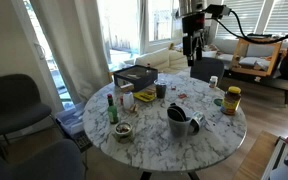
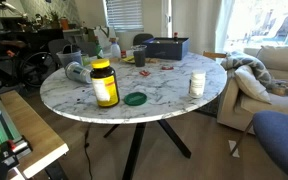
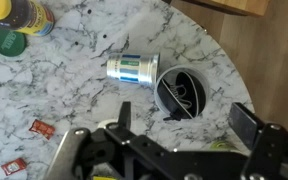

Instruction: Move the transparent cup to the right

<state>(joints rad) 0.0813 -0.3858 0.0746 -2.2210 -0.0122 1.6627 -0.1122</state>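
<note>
The transparent cup (image 3: pixel 132 68), with a blue band, lies on its side on the round marble table (image 3: pixel 74 90), next to a clear pitcher with black things in it. It also shows in both exterior views (image 1: pixel 194 122) (image 2: pixel 76 71). My gripper (image 3: pixel 184 125) is open and empty, high above the table and over the pitcher's near side. In an exterior view the gripper (image 1: pixel 192 48) hangs well above the table's far edge. The cup is apart from the fingers.
A yellow jar (image 3: pixel 24 15) (image 2: pixel 104 83) and a green lid (image 3: pixel 9 40) (image 2: pixel 135 98) are near the cup. A black box (image 1: pixel 134 75), a green bottle (image 1: pixel 111 108), a small bowl (image 1: pixel 122 131) and a white bottle (image 2: pixel 197 84) also stand on the table. Chairs surround it.
</note>
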